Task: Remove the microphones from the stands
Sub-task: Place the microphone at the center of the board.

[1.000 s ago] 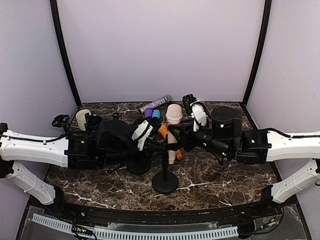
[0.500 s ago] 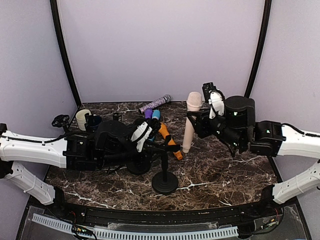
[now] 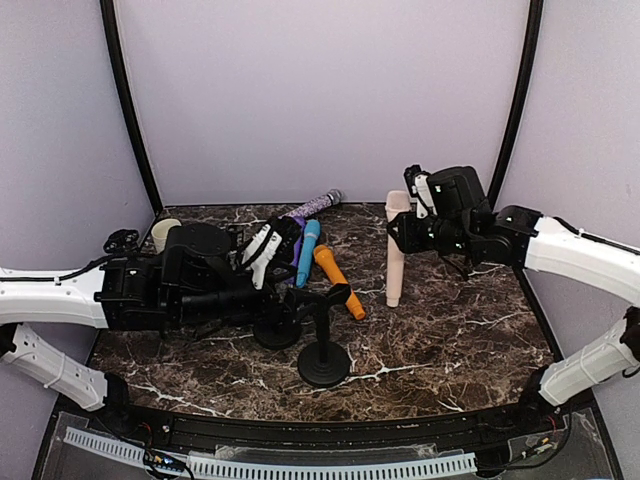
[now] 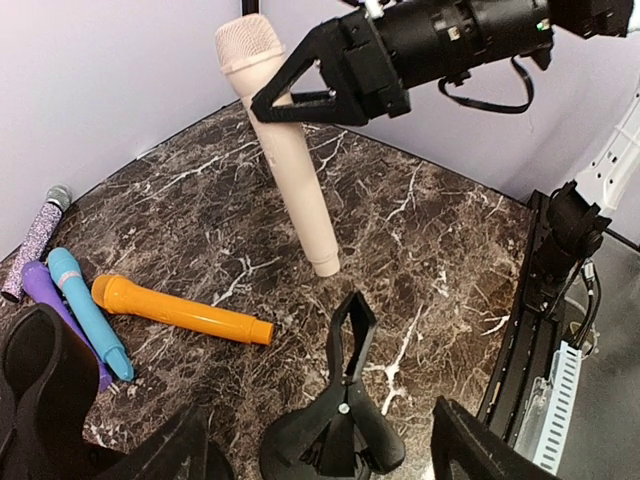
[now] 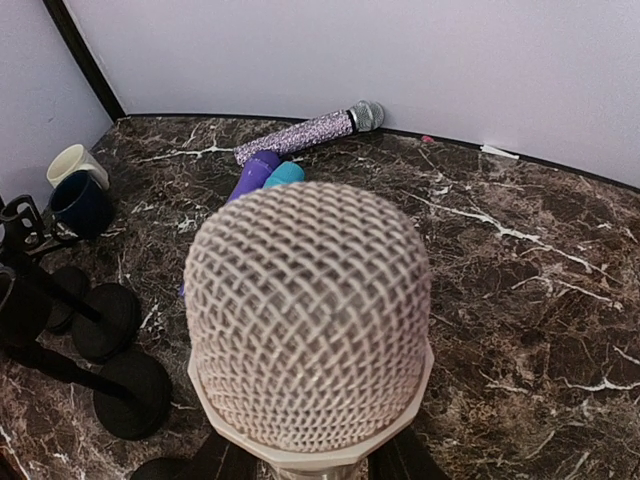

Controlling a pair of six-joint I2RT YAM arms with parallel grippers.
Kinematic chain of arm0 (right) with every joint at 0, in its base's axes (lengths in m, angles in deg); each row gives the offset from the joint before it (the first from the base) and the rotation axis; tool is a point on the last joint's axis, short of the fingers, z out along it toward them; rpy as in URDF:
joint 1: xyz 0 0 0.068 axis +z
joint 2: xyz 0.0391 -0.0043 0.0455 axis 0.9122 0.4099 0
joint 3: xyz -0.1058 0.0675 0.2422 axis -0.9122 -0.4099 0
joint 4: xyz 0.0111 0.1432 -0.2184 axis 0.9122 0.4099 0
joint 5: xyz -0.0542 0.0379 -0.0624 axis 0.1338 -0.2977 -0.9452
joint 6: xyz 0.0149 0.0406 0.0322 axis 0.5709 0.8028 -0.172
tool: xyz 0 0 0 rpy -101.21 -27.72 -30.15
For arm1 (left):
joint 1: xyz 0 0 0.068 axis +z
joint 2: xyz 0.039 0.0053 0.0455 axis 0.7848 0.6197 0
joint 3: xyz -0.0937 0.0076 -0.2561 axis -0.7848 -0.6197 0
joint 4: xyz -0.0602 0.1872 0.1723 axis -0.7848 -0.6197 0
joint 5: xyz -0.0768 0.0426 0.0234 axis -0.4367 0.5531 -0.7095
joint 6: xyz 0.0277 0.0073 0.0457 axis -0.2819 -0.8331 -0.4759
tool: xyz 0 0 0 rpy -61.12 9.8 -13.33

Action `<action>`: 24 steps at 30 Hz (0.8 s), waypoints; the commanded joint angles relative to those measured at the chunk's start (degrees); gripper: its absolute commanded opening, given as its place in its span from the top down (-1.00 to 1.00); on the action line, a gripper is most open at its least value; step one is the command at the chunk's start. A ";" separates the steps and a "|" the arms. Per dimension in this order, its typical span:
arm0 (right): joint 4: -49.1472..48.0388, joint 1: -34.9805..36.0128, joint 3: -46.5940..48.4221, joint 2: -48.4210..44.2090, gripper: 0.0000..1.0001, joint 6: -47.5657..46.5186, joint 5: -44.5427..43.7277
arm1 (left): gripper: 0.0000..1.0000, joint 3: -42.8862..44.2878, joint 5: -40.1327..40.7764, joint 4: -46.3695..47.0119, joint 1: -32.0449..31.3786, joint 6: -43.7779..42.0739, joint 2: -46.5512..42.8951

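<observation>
Microphone [image 3: 396,270] had left the stand [image 3: 322,362], clamped upright in my right gripper [image 3: 402,232]; my left gripper [image 4: 325,445] had opened wide, empty.

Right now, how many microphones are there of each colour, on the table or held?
beige microphone: 1
orange microphone: 1
blue microphone: 1
purple microphone: 1
glittery microphone: 1
Total: 5
</observation>
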 commanded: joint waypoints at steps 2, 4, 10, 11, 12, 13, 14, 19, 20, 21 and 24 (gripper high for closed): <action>0.70 -4.53 5.81 6.24 1.00 -1.23 9.19 | -0.58 0.70 -1.05 -3.45 2.60 3.82 -6.43; 1.04 -5.97 7.73 9.39 1.00 -2.26 10.95 | -0.58 -1.01 -1.27 -4.58 4.48 5.37 -9.23; 1.66 -9.63 12.73 18.72 0.98 -3.95 15.26 | -0.58 -8.48 -2.15 -9.72 9.80 11.29 -19.58; 1.53 -10.08 13.24 20.43 0.98 -4.00 16.04 | -0.58 -9.81 -1.71 -10.45 10.04 11.73 -21.95; 1.46 -10.47 13.80 21.85 0.99 -4.03 16.97 | -0.58 -10.35 -1.51 -12.11 10.37 12.50 -22.94; 1.56 -11.01 14.55 23.32 0.99 -4.16 17.64 | -0.58 -11.44 -1.16 -12.91 10.54 12.81 -24.83; 1.78 -11.29 15.60 24.90 0.98 -4.28 18.22 | -0.58 -11.92 -1.06 -14.48 10.87 13.43 -26.32; 4.00 -12.20 22.31 33.31 0.99 -4.93 19.34 | -0.59 -16.09 -2.39 -17.48 12.60 15.27 -28.90; 4.16 -12.38 23.62 35.01 0.98 -4.77 19.35 | -0.59 -16.61 -2.64 -17.56 12.80 15.71 -29.24; 4.33 -12.55 25.28 36.63 0.98 -4.63 20.41 | -0.59 -17.64 -3.11 -17.48 13.13 15.87 -29.32; 4.82 -13.08 28.96 41.45 0.95 -4.01 21.25 | -0.59 -20.20 -4.32 -16.48 14.04 16.70 -29.11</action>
